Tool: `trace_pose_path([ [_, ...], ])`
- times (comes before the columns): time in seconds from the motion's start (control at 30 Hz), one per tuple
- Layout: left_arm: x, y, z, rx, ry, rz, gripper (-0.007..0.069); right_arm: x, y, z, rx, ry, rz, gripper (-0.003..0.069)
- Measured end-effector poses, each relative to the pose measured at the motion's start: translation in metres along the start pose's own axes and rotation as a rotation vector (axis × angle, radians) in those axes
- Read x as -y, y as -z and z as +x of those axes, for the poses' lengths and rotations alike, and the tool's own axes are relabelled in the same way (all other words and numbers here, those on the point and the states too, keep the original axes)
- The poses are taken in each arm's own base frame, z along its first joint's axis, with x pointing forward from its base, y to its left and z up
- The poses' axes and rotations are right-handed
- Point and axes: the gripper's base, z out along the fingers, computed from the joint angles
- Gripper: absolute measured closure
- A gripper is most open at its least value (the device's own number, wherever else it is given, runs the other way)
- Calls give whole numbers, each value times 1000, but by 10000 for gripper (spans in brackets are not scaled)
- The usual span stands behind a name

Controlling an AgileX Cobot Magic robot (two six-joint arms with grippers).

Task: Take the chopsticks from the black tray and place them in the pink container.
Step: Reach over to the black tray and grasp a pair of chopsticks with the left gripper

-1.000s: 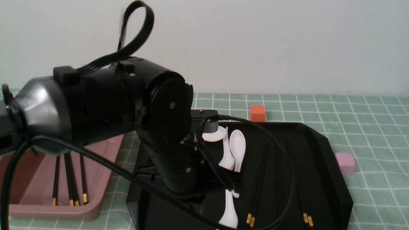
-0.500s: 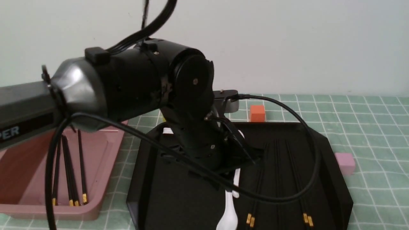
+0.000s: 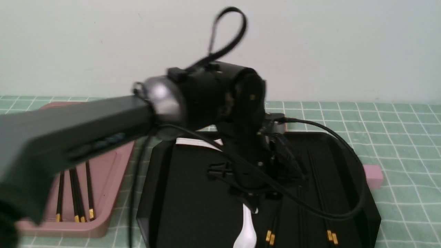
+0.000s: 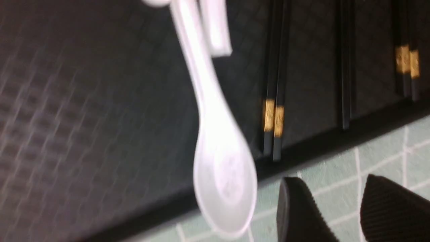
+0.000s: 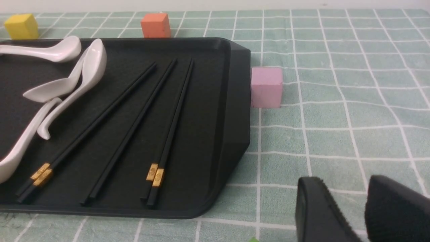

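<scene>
Several black chopsticks [image 5: 169, 124] with gold bands lie lengthwise on the right half of the black tray [image 5: 235, 101]. More chopsticks [image 3: 74, 193] lie in the pink container [image 3: 69, 229] at the left. My left arm [image 3: 206, 100] reaches over the black tray [image 3: 179, 199] and hides its own fingers in the front view. In the left wrist view my left gripper [image 4: 331, 188] is open and empty, close to a pair of chopsticks [image 4: 273, 117] by the tray's rim. My right gripper [image 5: 342, 188] hangs over the green cloth beside the tray's corner, open by a narrow gap and empty.
White spoons [image 5: 77, 77] lie on the tray left of the chopsticks, one spoon [image 4: 221, 161] right beside the left fingers. A pink cube [image 5: 266, 86] touches the tray's right rim. An orange cube [image 5: 155, 24] and a yellow cube [image 5: 20, 26] stand behind the tray.
My left arm has swung right and forward, from above the left-middle of the tray to above its right-middle, now covering the far spoons. The chopsticks have not moved.
</scene>
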Motion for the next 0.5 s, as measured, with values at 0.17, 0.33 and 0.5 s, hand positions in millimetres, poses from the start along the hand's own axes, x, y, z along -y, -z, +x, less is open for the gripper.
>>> trace_pose_path([
  [0.17,22,-37,-13,-17,-100,-70,334,0,0,0,0,0,0,419],
  [0.33,20,-66,-21,-23,-140,-141,334,0,0,0,0,0,0,419],
  [0.5,13,-87,-23,-31,-148,-174,334,0,0,0,0,0,0,419],
])
